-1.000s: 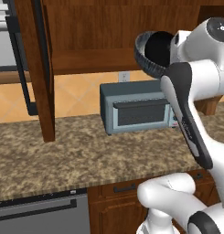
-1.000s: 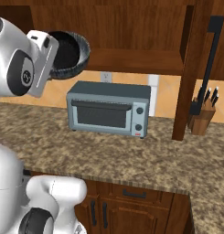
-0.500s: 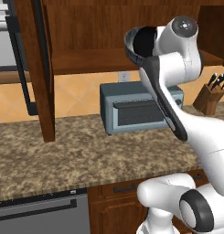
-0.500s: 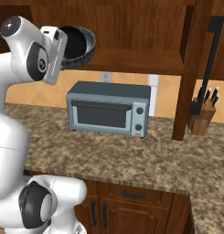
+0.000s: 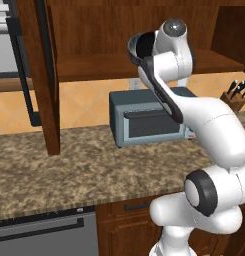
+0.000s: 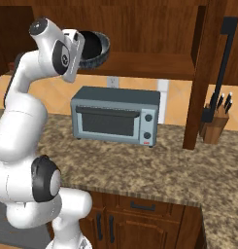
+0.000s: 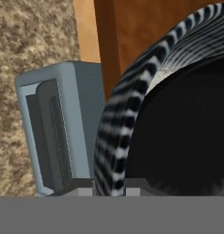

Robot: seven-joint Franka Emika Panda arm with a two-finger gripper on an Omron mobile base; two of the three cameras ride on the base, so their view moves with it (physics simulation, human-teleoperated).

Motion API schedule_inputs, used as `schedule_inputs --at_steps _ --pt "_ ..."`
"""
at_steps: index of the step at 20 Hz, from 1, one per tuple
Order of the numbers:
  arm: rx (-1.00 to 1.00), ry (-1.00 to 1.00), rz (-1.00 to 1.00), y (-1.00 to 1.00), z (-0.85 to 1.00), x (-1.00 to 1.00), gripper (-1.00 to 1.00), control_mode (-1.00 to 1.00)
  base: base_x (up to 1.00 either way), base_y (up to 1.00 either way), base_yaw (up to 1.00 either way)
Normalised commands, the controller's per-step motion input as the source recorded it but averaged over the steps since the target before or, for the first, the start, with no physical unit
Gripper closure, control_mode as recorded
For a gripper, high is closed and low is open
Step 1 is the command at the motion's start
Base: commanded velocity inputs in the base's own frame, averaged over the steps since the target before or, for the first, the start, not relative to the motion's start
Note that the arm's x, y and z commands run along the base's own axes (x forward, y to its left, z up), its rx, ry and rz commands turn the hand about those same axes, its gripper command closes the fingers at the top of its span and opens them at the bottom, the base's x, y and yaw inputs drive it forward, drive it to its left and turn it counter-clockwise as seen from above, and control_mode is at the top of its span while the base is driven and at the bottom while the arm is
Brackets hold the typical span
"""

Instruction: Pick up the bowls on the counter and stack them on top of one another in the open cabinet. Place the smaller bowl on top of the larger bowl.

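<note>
Two bowls: the larger bowl point(image 6: 102, 50) is carried with the smaller bowl point(image 6: 90, 44) nested inside it, both tipped on edge, mouth turned sideways.
Larger bowl look: wide, shallow, blue-grey speckled outside; in the hand view its rim point(image 7: 114, 132) reads as a band of dark and pale stripes.
Smaller bowl look: plain black, sitting within the grey rim point(image 5: 145, 46); up close it is a dark round mass point(image 7: 186, 132).
Position: the pair is held high, level with the front of the open cabinet point(image 6: 154, 64) shelf, above the toaster oven point(image 6: 115, 115) and off the counter point(image 6: 140, 168).
Gripper: gripper point(image 6: 81, 51) sits at the larger bowl's rim with the rim passing between its tips in the hand view, pinching the larger bowl.
Counter: long brown-and-tan speckled granite point(image 5: 69, 170), with the grey toaster oven point(image 5: 146, 120) standing at the back.
Cabinet: dark reddish-brown wood, wide plank shelf point(image 5: 94, 67), tall door point(image 5: 41, 75) swung out at the left base view's left.
Room: tan tiled backsplash, a knife block point(image 6: 215, 129) beside the cabinet's right post, low wooden cabinets with dark handles point(image 6: 125, 223) under the counter.
Writing: no readable lettering; the toaster oven's small knobs and a red mark are too small to tell.
</note>
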Motion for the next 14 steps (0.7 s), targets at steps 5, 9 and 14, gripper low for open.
schedule_inputs --at_steps 5,9,14 --pt "-0.05 0.05 0.0 0.0 -0.14 1.0 1.0 -1.0 0.0 0.0 0.0" --pt "-0.03 0.02 0.0 0.0 -0.03 0.99 1.0 -1.0 0.0 0.0 0.0" --pt "-0.02 0.0 0.0 0.0 0.0 0.31 -1.0 -1.0 0.0 0.0 0.0"
